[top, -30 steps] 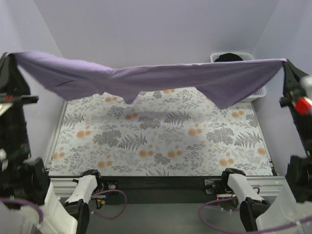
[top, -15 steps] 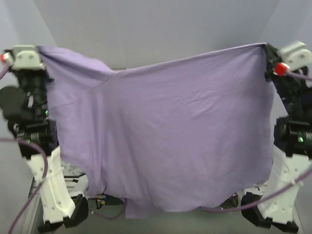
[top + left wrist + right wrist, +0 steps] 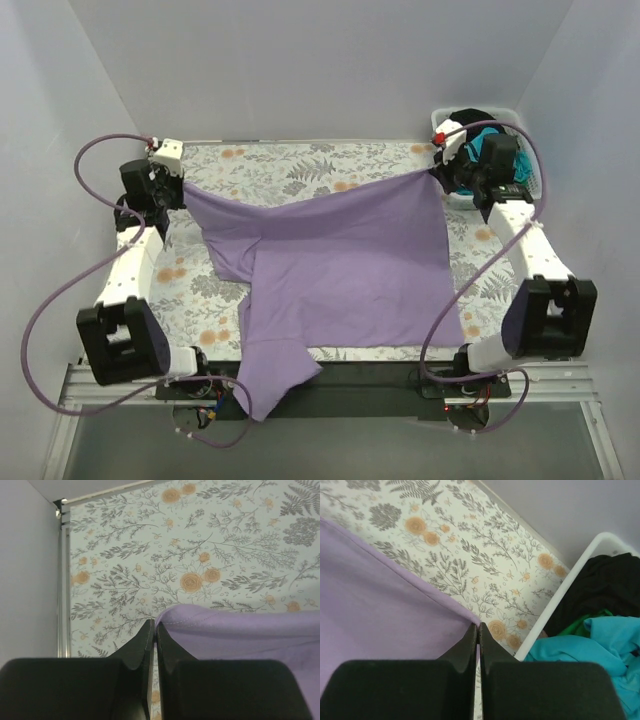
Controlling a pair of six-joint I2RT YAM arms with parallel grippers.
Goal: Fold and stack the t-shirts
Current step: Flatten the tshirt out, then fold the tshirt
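So our left fingers (image 3: 137, 647) and right fingers (image 3: 462, 647) clamp the far corners of the shirt (image 3: 340, 270); the rest trails near, mostly on the surface (image 3: 300, 165).

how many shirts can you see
3: the lavender t-shirt spread on the table, a teal one and a black one in the white basket; more may be hidden.

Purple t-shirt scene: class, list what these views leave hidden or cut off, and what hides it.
Top external: part of the floral cover lies hidden under the purple t-shirt.
Left wrist: the pinched shirt corner is hidden inside the left tool.
Right wrist: the basket is cut off by the frame edge, its contents partly out of view.
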